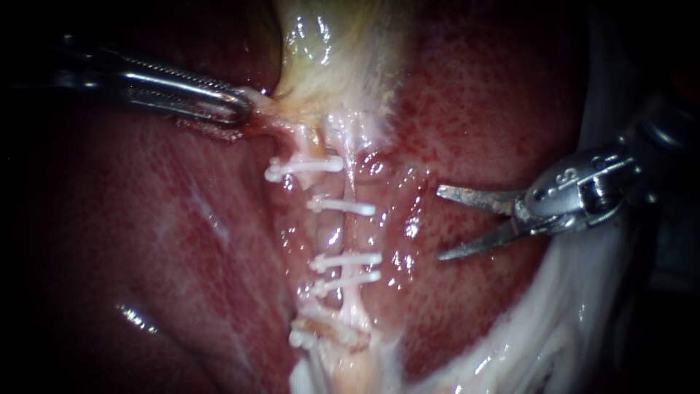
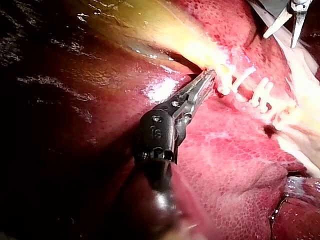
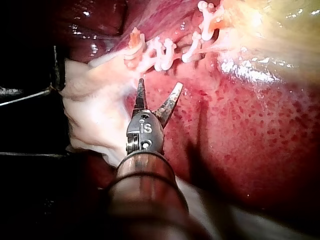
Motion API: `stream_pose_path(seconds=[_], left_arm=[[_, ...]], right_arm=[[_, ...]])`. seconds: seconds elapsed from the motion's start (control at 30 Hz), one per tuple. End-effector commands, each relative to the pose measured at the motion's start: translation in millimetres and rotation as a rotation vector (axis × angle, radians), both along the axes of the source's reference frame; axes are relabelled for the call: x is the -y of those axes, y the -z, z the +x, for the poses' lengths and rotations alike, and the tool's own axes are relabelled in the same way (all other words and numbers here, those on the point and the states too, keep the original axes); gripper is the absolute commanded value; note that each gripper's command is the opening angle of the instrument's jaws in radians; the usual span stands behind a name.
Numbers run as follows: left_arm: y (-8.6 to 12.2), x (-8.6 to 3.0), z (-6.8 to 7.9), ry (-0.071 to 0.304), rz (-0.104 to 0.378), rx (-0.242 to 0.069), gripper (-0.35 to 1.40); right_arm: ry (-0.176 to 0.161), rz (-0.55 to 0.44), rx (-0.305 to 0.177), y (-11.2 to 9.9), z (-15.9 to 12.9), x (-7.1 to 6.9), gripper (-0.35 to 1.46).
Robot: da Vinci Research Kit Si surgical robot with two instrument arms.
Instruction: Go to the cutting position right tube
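— Where's the tube?
— The thin, pale right tube (image 1: 353, 235) runs top to bottom mid-view, crossed by white plastic clips (image 1: 344, 261).
— My blades?
— Your right instrument (image 1: 440, 224), slim and steel, is near its right side. The pincer is wide and points at it.
— The left one?
— Your left instrument (image 1: 244, 109) has its pincer clamped on pale tissue (image 1: 259, 99) under the yellowish gallbladder (image 1: 328, 58).

Left instrument (image 1: 235, 109) clamps tissue (image 1: 264, 102); right instrument (image 1: 440, 224) gapes open.
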State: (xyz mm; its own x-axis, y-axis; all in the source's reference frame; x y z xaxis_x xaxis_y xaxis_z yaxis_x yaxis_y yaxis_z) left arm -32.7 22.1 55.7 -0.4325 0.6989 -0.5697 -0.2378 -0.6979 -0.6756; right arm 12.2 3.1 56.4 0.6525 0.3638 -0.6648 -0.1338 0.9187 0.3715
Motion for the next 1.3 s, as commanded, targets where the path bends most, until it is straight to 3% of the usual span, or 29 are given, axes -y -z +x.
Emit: stream_pose_path(seconds=[0.03, 0.2, 0.33, 0.5, 0.7, 0.93, 1.3], left_arm=[[0.6, -0.4, 0.4, -0.003, 0.005, 0.003, -0.35], [3.2, -2.6, 2.9, 0.030, 0.006, -0.010, -0.35], [4.6, -3.6, 4.3, 0.049, -0.006, -0.004, -0.35], [4.9, -3.4, 4.4, 0.051, -0.007, -0.006, -0.35], [5.4, -3.2, 4.2, 0.053, -0.007, -0.007, -0.35], [5.5, -3.1, 4.2, 0.054, -0.007, -0.008, -0.35], [5.5, -3.0, 4.2, 0.054, -0.007, -0.008, -0.35]], right_arm=[[0.002, 0.003, -0.004, 0.0, 0.0, 0.0, 1.44], [0.002, 0.003, -0.004, 0.1, 0.1, 0.0, 1.44], [0.004, 0.008, -0.010, 0.1, 0.4, -0.1, 1.44], [0.027, 0.051, -0.061, -0.1, 1.7, -0.1, 1.44], [0.002, 0.188, -0.094, -1.5, 4.7, 0.8, 1.44], [-0.028, 0.311, -0.091, -4.5, 8.0, 2.0, 1.44], [-0.023, 0.408, -0.087, -9.2, 10.5, 3.3, 1.44]])
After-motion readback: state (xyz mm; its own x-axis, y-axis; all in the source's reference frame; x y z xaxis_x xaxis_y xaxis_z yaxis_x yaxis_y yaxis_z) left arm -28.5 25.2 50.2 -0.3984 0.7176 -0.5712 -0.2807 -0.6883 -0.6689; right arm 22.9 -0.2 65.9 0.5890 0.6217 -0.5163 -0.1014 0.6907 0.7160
